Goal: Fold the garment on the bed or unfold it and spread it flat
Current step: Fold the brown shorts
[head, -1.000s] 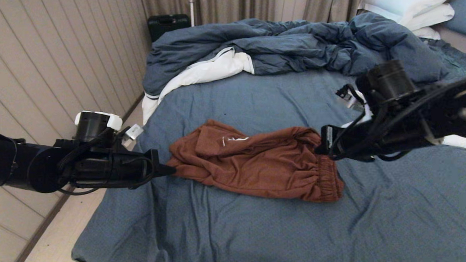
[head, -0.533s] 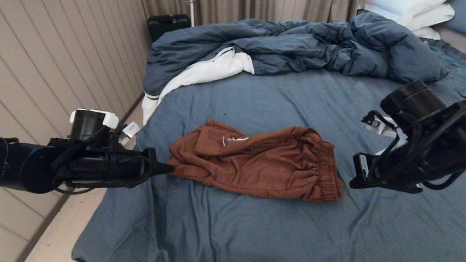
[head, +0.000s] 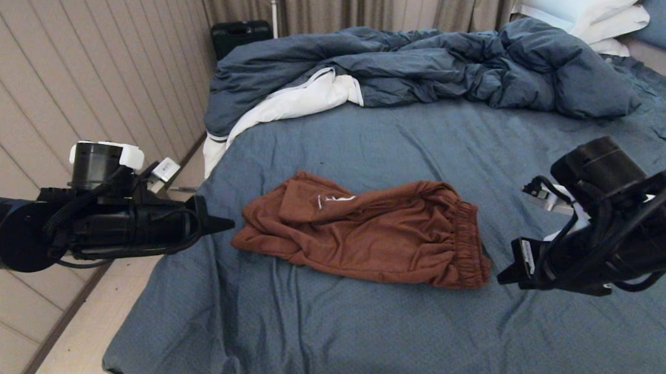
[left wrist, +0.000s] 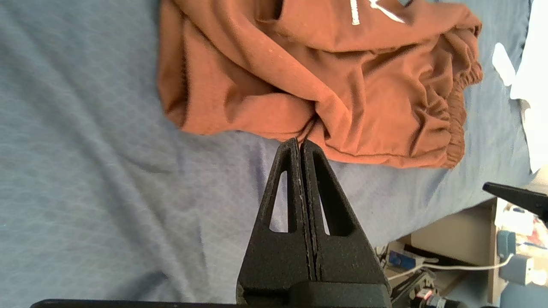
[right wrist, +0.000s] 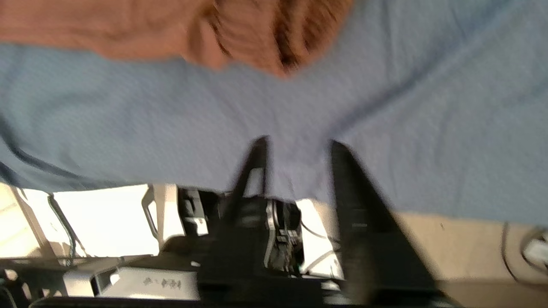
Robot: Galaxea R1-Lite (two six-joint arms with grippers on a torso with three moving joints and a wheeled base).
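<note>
The rust-brown shorts point(head: 362, 236) are lying bunched in the middle of the bed point(head: 371, 329) — soft, light and floppy, best pinched at the waistband — with the left gripper point(head: 223, 224) pressed together and the right gripper point(right wrist: 297, 147) spread, both empty.

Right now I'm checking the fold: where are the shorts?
In the head view the shorts lie mid-bed on the blue sheet, between the left tool and right tool, below the duvet.

Bedroom: bed point(head: 371, 329), duvet point(head: 417, 68), pillows point(head: 587, 1)
</note>
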